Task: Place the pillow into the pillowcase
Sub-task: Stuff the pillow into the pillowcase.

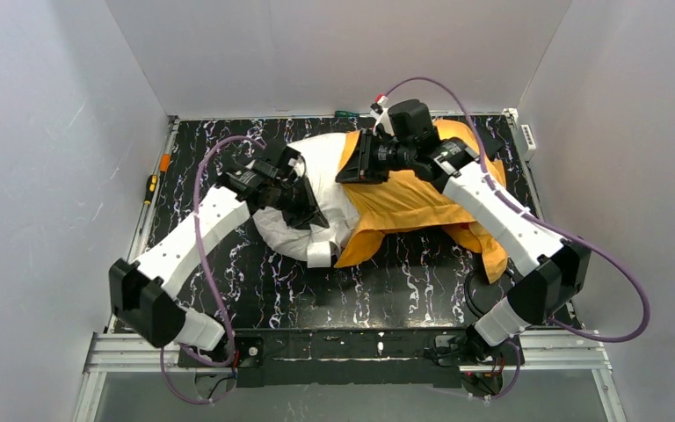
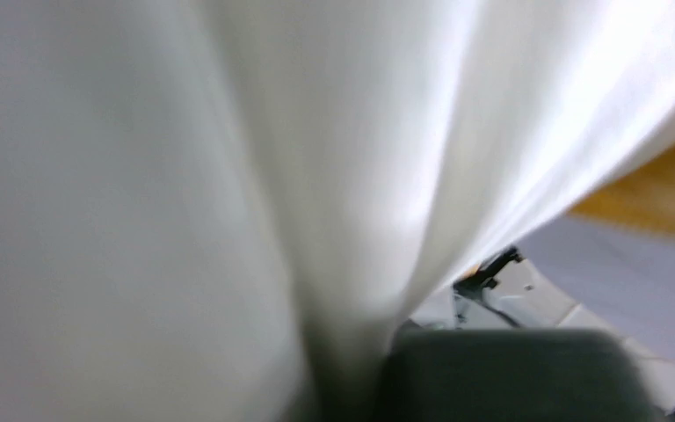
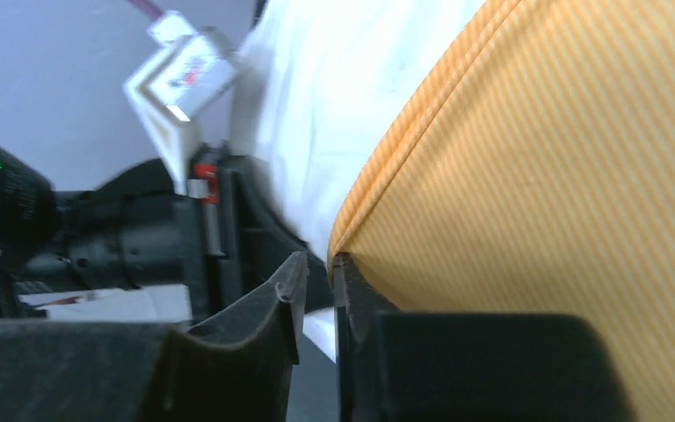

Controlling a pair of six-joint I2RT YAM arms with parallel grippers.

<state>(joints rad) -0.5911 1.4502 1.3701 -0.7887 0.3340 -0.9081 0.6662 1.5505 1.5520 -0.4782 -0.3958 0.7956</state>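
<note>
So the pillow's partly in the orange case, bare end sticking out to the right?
No: in the top view the bare end of the pillow sticks out of the orange case to the left.

1 off-white pillow [image 1: 327,180], 1 orange pillowcase [image 1: 404,204], 2 arms: left arm [image 1: 200,230], right arm [image 1: 503,214]; 2 grippers: left gripper [image 1: 306,207], right gripper [image 1: 356,158]; 2 purple cables [image 1: 204,180], 1 marbled table [image 1: 387,283], 1 white power strip [image 1: 527,137], 1 screwdriver [image 1: 150,187]

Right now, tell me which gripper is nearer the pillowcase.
Right. The right gripper pinches the pillowcase at its open hem; the left gripper is against the pillow, at its bare end.
</note>
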